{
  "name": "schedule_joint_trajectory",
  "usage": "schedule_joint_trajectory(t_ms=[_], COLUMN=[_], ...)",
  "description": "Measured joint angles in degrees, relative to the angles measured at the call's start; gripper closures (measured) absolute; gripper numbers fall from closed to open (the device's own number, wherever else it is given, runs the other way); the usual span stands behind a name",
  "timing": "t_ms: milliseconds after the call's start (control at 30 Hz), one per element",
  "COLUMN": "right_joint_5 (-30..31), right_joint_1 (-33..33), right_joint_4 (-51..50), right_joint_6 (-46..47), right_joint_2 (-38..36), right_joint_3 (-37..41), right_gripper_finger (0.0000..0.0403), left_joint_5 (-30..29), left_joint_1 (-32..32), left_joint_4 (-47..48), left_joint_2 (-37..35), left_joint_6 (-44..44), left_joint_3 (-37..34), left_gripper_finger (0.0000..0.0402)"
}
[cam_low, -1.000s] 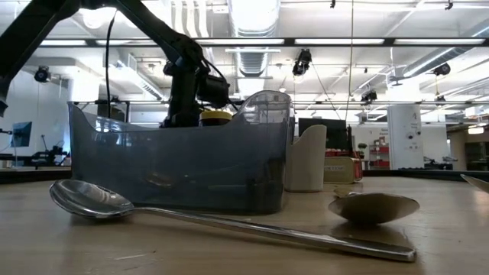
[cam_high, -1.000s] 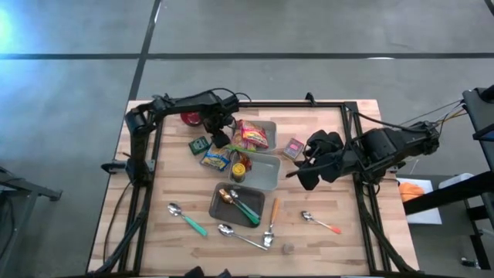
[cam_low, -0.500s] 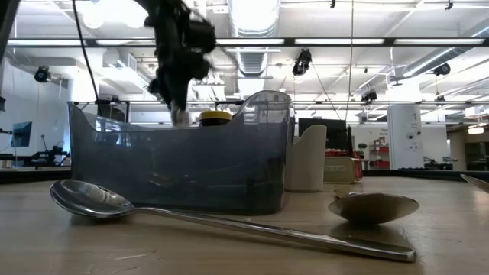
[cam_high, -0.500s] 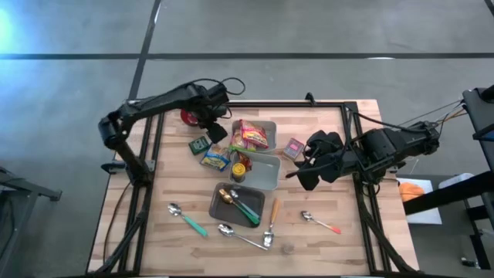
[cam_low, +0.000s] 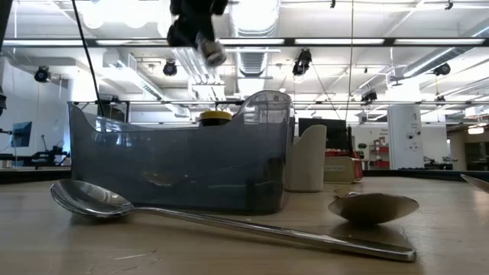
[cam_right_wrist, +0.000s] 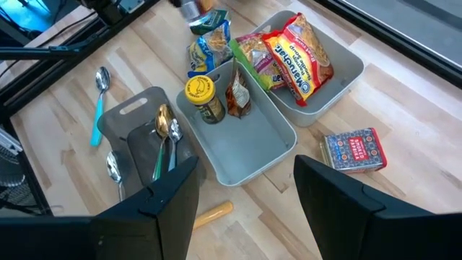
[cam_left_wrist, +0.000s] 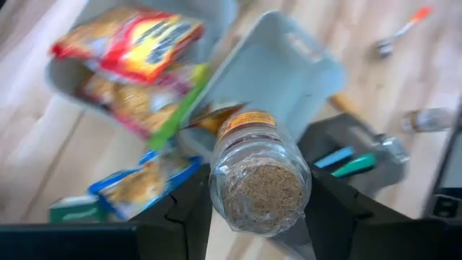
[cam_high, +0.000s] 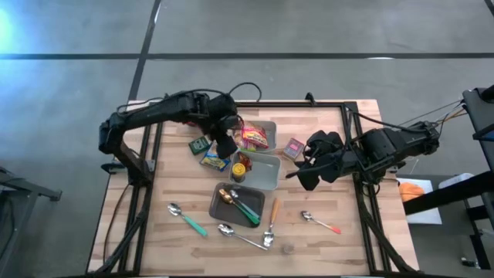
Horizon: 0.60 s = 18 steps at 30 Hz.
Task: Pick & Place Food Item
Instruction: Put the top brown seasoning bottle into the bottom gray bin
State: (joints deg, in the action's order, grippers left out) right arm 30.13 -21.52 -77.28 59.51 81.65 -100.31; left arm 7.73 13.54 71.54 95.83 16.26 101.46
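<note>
Two bins are sitting at the tabletop's (cam_high: pixel 340 154) middle: the far bin (cam_high: pixel 265 127) holding snack packets (cam_high: pixel 252 137), the near bin (cam_high: pixel 266 174) holding a lidded jar (cam_high: pixel 239 168). A tray (cam_high: pixel 224 212) with spoons is lying in front of them, a small box (cam_high: pixel 292 147) to their right, more packets (cam_high: pixel 215 159) to their left

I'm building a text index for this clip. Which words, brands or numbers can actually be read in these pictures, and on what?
"Maruchan", only roughly legible: on the red and yellow noodle packet in the grey bin.
Red box on the table: patterned print, too small to read.
Yellow jar lid: dark marking, too small to read.
Spice jar in the left gripper: label blurred.
Blue and yellow packets: too small to read.
</note>
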Motion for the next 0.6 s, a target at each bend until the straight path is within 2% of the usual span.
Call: schedule_joint_trajectory(t_ms=[200, 600], right_joint_5=[0.0, -0.5], right_joint_1=[0.0, -1.1], right_joint_4=[-0.1, -0.8], right_joint_6=[-1.1, -2.5], right_joint_2=[0.0, 0.0], right_joint_3=[0.0, 0.0], right_gripper_finger=[0.0181, 0.0181], left_joint_5=[1.5, 2.4], left_joint_1=[-2.6, -5.0], left_joint_4=[-1.3, 1.5], left_joint_2=[2.5, 12.0], left_joint_6=[3.9, 2.4], left_joint_3=[3.1, 13.7], left_gripper_finger=[0.0235, 0.0235])
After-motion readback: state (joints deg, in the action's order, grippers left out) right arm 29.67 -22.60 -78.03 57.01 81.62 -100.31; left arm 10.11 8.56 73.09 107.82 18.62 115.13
